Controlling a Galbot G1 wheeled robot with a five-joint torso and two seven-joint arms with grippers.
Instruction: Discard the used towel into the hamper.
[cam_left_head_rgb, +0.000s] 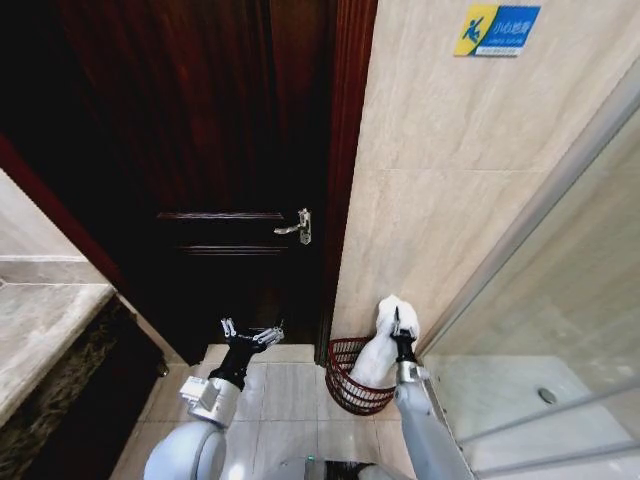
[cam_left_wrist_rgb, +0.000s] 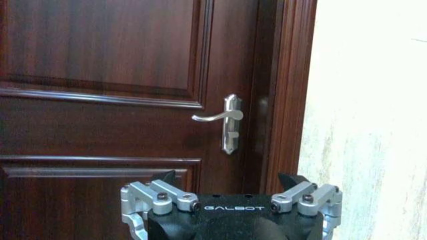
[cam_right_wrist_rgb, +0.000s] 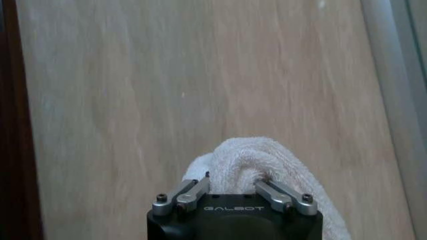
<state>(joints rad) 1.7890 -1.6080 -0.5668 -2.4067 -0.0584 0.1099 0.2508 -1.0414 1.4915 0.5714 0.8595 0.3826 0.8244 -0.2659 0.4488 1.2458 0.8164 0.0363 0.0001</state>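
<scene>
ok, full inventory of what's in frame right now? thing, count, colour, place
Soft terry towel: one, white, held above the hamper, lower end draped into it.
Round open-bar hamper: one, dark red-brown, on the floor by the tiled wall.
Panelled wooden door: one, dark brown, shut, ahead.
Metal lever door handle: one, silver, door's right edge.
Caution sign: one, blue and yellow, high on the wall.
Stone countertop: one, beige, far left.
Glass shower panel: one, clear, right.
Left claw: open, facing the door.
Right claw: shut on the towel.
</scene>
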